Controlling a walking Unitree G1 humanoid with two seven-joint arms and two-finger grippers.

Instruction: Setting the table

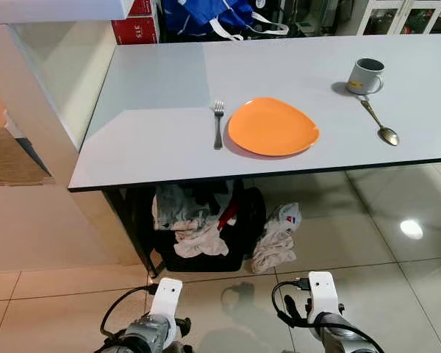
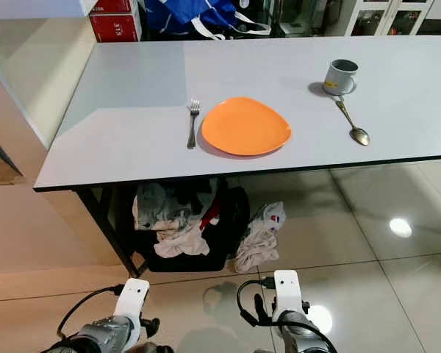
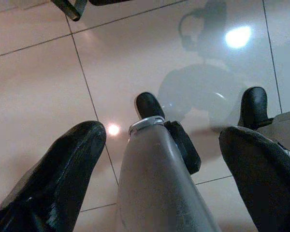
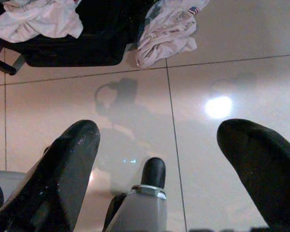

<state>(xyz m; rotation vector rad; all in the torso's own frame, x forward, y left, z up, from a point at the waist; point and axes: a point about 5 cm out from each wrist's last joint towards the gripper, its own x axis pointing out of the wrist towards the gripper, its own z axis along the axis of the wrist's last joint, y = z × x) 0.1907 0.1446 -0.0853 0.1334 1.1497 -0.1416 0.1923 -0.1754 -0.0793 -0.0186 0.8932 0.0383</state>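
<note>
Worktop (image 1: 147, 154): a pale grey top is spreading across the upper part of the head views, its near edge facing the robot.
Plate (image 1: 272, 126): an orange plate is lying flat near the front edge, roughly mid-worktop — nothing is sitting on it.
Fork (image 1: 218, 123): it is lying just beside the plate on the robot's left, tines pointing away from the robot, not touching the plate.
Mug (image 1: 366, 75): a grey mug is standing upright further back on the right, well apart from the plate.
Spoon (image 1: 379, 123): it is lying in front of the mug, bowl end toward the robot, handle reaching back to the mug's base.
Under the worktop: a dark basket (image 1: 206, 254) is holding crumpled clothes, and a pale heap of cloth (image 1: 275, 239) is lying on the tiled floor (image 1: 397, 294) just beside it.
Left gripper (image 3: 159, 159): it is hanging low over the floor tiles with its two black fingers (image 3: 63, 164) spread apart — holding nothing.
Right gripper (image 4: 159, 159): it is also hanging low over the tiles, fingers (image 4: 67, 164) parted wide and empty, with the cloth heap showing beyond them.
</note>
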